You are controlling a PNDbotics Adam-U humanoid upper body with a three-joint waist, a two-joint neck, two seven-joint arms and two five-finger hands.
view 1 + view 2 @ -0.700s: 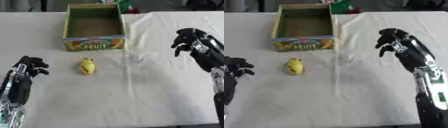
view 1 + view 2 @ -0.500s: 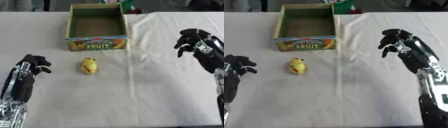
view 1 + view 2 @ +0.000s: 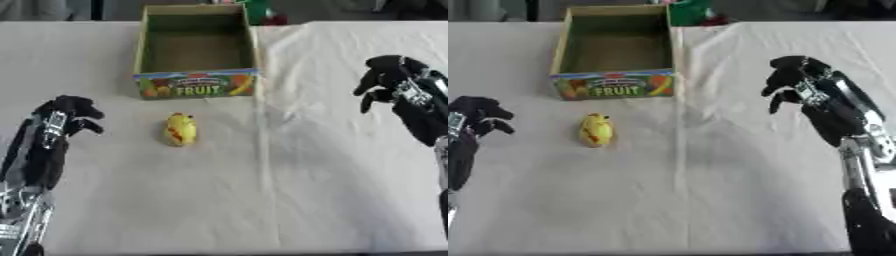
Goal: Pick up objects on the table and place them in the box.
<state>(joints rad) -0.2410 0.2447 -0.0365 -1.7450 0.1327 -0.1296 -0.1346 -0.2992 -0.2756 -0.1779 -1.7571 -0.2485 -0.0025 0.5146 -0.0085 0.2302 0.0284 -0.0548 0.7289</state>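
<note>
Centrally, a white cloth is seen spread over the counter (image 3: 332,200), with a long crease running down it just right of the middle. At the far side an open cardboard box (image 3: 196,50) is placed, its printed front wall marked "FRUIT"; its inside is seen to be bare brown card, although the near corners of the floor are hidden by the front wall. Just in front of the box, apart from it, a small yellow object (image 3: 180,129) with reddish marks is laid on the cloth; it is perhaps a toy fruit, but its form cannot be made out. Neither hand is touching it.

The left hand (image 3: 68,116) is held at the left side, level with the yellow object and well apart from it, its fingers curled over and nothing held in them. Whether it rests on the cloth or is raised above it cannot be told. In the right eye view it is partly cut off by the picture's edge.

The right hand (image 3: 798,80) is held at the right side, well apart from the box and the yellow object, its fingers bent downward and inward with nothing enclosed. Its forearm is cut off at the lower right corner.

Behind the box, a green and red item (image 3: 262,11) is only partly shown at the top edge and cannot be identified.
</note>
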